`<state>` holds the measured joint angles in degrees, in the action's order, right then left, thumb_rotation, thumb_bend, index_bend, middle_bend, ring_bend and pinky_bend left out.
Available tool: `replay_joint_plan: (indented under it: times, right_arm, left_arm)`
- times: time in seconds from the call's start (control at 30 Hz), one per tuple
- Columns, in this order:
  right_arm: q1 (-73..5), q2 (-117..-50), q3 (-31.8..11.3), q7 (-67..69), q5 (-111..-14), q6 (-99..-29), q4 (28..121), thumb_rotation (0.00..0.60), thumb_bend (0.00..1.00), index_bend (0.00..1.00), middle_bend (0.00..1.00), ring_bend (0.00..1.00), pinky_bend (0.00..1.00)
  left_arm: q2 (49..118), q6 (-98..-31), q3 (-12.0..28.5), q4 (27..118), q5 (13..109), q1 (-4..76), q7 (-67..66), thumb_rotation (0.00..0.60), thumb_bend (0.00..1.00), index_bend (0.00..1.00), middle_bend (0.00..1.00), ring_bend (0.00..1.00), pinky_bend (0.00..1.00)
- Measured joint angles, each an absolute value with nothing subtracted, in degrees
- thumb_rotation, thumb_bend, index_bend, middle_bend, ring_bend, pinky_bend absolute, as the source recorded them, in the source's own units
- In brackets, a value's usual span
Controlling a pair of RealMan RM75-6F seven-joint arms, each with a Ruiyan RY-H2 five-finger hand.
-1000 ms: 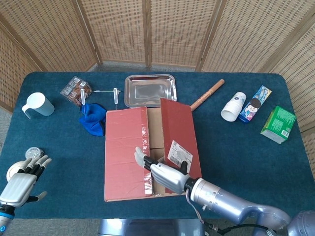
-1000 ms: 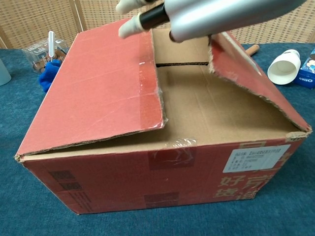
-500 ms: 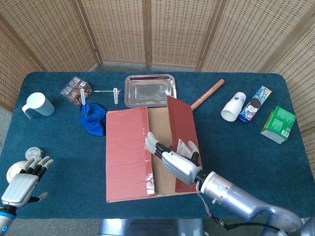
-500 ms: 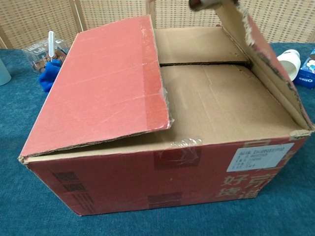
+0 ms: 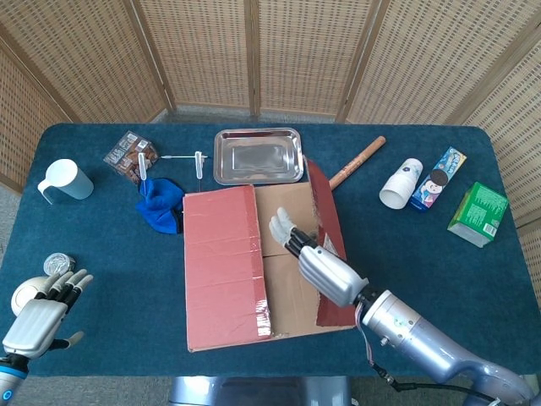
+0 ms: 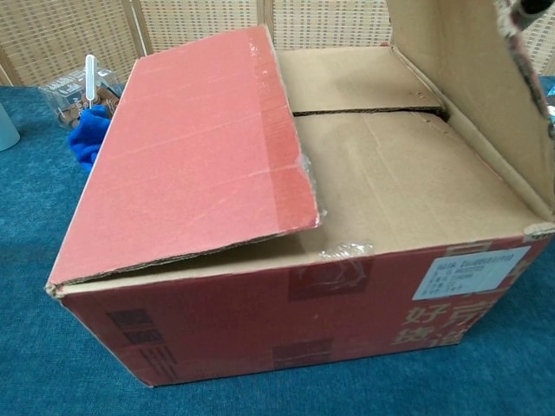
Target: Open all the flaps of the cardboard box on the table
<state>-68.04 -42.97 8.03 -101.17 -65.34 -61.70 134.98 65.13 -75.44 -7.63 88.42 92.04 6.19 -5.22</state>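
The red cardboard box (image 5: 262,262) sits mid-table. Its left outer flap (image 5: 224,266) still lies down over the top, its edge slightly lifted in the chest view (image 6: 191,147). The right outer flap (image 5: 325,222) stands nearly upright, brown inside showing (image 6: 468,78). Beneath them the two inner flaps (image 6: 390,182) lie flat and closed. My right hand (image 5: 317,258) reaches over the box top, fingers extended, pressing the inner face of the raised right flap. My left hand (image 5: 42,309) hovers at the table's near left corner, fingers spread, holding nothing.
Behind the box are a metal tray (image 5: 258,156), a blue cloth (image 5: 161,205), a snack packet (image 5: 130,157) and a white mug (image 5: 66,180). To the right lie a rolling pin (image 5: 356,162), paper cup (image 5: 401,183), Oreo box (image 5: 439,178) and green carton (image 5: 478,213).
My right hand has moved rightward and away across the box top, swinging the right flap from a low tilt to nearly upright. The box shifted slightly. The left hand stayed put.
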Motion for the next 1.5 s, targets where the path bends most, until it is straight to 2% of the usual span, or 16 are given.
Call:
replay_joint_plan:
  times: [0.1, 0.5, 0.73, 1.17, 1.23, 1.33, 1.5]
  right_arm:
    - [-66.54, -43.66, 7.7, -102.65, -65.08, -63.74, 134.99, 0.162, 0.22, 0.45, 0.0, 0.0, 0.0]
    - [-62.6, -44.81, 6.36, -105.08, -63.23, -67.42, 134.99, 0.162, 0.27, 0.46, 0.0, 0.0, 0.0]
    - [-61.56, -44.16, 5.02, -105.74, -58.66, -69.57, 134.99, 0.161, 0.25, 0.45, 0.0, 0.0, 0.0]
    - [-59.38, -46.4, 3.59, -109.77, -55.66, -76.0, 134.99, 0.152, 0.23, 0.17, 0.0, 0.0, 0.0]
    - [-59.2, -46.71, 3.5, -110.24, -55.84, -76.37, 134.99, 0.189, 0.23, 0.11, 0.0, 0.0, 0.0]
    - [-58.96, -47.04, 3.39, -110.84, -55.94, -77.0, 134.99, 0.278, 0.21, 0.02, 0.0, 0.0, 0.0]
    - [-58.76, -47.68, 3.18, -112.5, -56.11, -78.15, 134.99, 0.418, 0.1, 0.0, 0.0, 0.0, 0.0]
  left_arm:
    - [65.12, -75.53, -7.61, 88.43, 92.04, 6.16, -5.22, 0.6, 0.0, 0.0, 0.0, 0.0, 0.0]
    - [65.16, -75.32, -7.69, 88.37, 91.96, 6.19, -5.28, 0.6, 0.0, 0.0, 0.0, 0.0, 0.0]
    - [65.22, -75.04, -7.74, 88.33, 91.87, 6.27, -5.3, 0.6, 0.0, 0.0, 0.0, 0.0, 0.0]
    - [65.38, -74.81, -7.89, 88.23, 91.9, 6.31, -5.44, 0.6, 0.0, 0.0, 0.0, 0.0, 0.0]
    - [65.39, -74.8, -7.9, 88.25, 91.9, 6.32, -5.42, 0.6, 0.0, 0.0, 0.0, 0.0, 0.0]
    - [65.39, -74.78, -7.9, 88.26, 91.9, 6.33, -5.43, 0.6, 0.0, 0.0, 0.0, 0.0, 0.0]
    - [65.46, -74.54, -7.96, 88.2, 91.84, 6.38, -5.39, 0.6, 0.0, 0.0, 0.0, 0.0, 0.0]
